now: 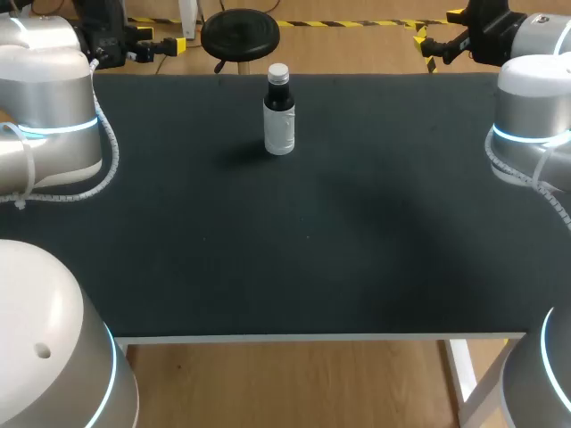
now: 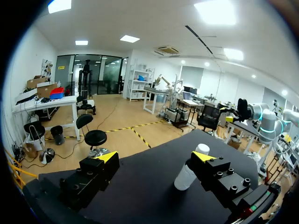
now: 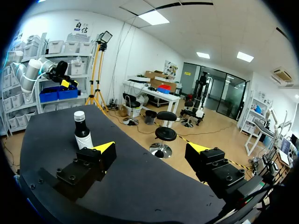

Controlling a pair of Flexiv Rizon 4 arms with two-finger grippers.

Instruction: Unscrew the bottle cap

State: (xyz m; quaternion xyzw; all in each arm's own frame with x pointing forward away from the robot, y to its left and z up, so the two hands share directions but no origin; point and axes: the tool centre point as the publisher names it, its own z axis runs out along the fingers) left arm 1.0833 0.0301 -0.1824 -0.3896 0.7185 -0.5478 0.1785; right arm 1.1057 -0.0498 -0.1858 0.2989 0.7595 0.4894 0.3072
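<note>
A small dark bottle (image 1: pixel 279 116) is seen standing upright on the black table (image 1: pixel 357 250), toward its far edge and near the middle of its width. A pale label (image 1: pixel 280 132) is wrapped around its lower body, and a white cap (image 1: pixel 278 71) is seated on its neck.

The left gripper (image 2: pixel 154 157) is held at the far left corner of the table, well apart from the bottle. Its two yellow-tipped fingers (image 2: pixel 106 157) are spread wide, and nothing is held or touched by them. In the left wrist view the bottle is seen ahead of the gripper, on the table beyond it, with its upper part partly hidden behind one of the fingers.

The right gripper (image 3: pixel 149 149) is held at the far right corner, likewise well apart from the bottle. Its fingers (image 3: pixel 104 148) are also spread wide, with the table's edge and the floor beyond seen between them; nothing is gripped or touched. In the right wrist view the bottle is seen upright beyond one finger, its base hidden behind that finger and its cap in plain sight.

The left arm (image 1: pixel 53 116) and the right arm (image 1: pixel 535 116) are seen at the two sides of the table in the head view.
</note>
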